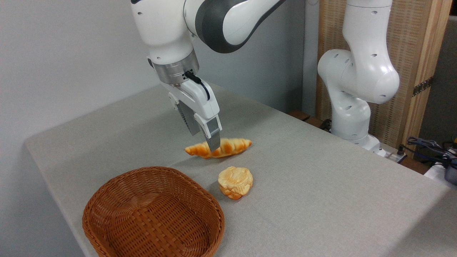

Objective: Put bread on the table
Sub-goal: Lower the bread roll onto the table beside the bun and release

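We see gripper (209,141) open above bread's middle, fingers wide apart, pastry just behind round bun (235,182), near basket (153,214).

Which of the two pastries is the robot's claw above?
The long croissant-shaped bread, whose middle sits below the fingers of the gripper. The small round bun lies apart, nearer the camera, beside the wicker basket.
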Controlling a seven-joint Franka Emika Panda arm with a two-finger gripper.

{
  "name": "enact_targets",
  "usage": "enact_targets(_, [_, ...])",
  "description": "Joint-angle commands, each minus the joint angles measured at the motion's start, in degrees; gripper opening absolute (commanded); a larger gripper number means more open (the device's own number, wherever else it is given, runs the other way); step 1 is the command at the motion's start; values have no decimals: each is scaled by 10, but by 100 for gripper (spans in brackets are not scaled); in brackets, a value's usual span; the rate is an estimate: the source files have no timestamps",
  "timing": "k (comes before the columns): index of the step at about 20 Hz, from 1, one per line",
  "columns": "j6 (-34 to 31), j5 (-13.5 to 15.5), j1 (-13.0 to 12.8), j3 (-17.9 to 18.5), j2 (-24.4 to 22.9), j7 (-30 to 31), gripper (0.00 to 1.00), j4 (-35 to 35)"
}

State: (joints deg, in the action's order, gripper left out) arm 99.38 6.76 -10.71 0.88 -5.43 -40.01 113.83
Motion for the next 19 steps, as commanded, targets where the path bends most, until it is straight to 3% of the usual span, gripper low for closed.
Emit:
enact_targets(1, [35, -9, -3, 2, -2, -4, 100, -6])
enact_targets(5, [88, -32, -3, 2, -2, 0, 100, -30])
enact_targets(10, [153, -32, 3, 10, 1, 5, 100, -38])
enact_targets(19, [153, -29, 13, 44, 24, 10, 100, -81])
